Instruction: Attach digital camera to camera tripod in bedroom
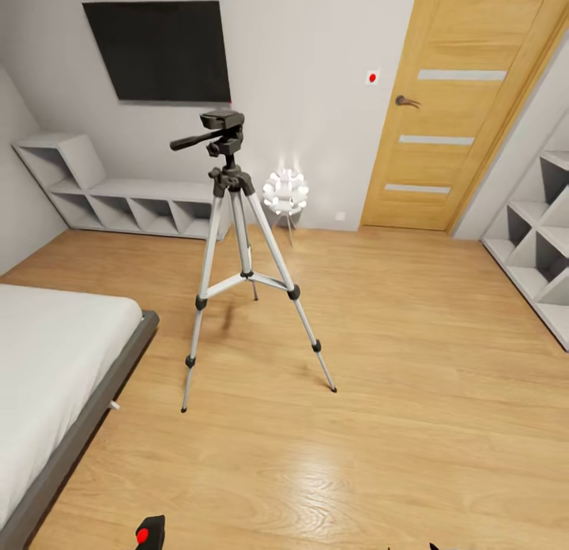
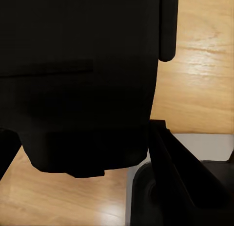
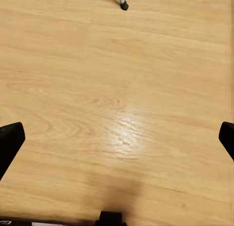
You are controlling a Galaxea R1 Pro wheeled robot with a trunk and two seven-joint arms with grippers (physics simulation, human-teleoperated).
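The digital camera (image 1: 149,531) sits at the bottom edge of your head view, left of centre, its red button facing up. In your left wrist view the digital camera (image 2: 78,80) is a black mass pressed right up between the fingers of the left gripper (image 2: 83,153): one dark fingertip (image 2: 7,150) shows at one side of the body and the other finger (image 2: 180,172) runs along its opposite side, so your left gripper is clamped around it.

Ahead of that hand, well apart from it, the camera tripod (image 1: 237,273) stands upright on the wood floor (image 1: 411,392), legs spread, its black head and pan handle on top with nothing mounted. The bed (image 1: 55,360) lies to its left, and the door (image 1: 466,107) stands in the far wall to its right.

Your right gripper (image 3: 117,138) has its fingers spread wide; the two fingertips (image 3: 9,141) sit at opposite edges with bare floor between them, touching nothing. One tripod foot (image 3: 124,5) rests on the floor well beyond them.
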